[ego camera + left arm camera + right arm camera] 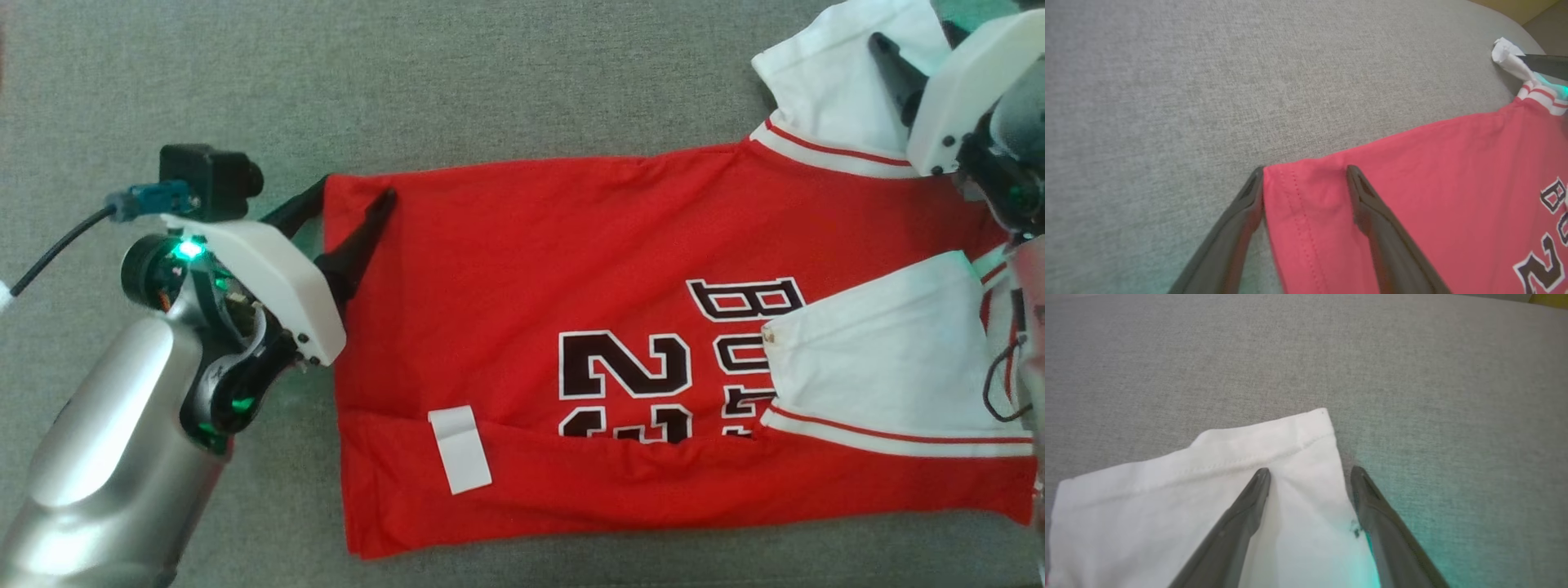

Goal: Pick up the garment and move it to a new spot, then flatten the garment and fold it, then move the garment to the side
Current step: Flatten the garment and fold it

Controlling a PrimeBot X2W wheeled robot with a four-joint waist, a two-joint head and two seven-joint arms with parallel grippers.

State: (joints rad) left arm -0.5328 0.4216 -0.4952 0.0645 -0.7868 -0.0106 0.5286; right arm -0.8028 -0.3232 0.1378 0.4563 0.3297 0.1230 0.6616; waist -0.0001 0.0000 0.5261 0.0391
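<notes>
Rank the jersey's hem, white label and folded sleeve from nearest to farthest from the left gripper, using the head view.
1. Hem: at the left gripper, corner between its open jaws.
2. Label: lower down, on the front fold.
3. Folded sleeve: far right.

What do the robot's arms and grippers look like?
The left gripper and right gripper each have two long, dark, tapering fingers on white housings. The silver left arm carries a black camera with a blue-plugged cable and green lights.
</notes>
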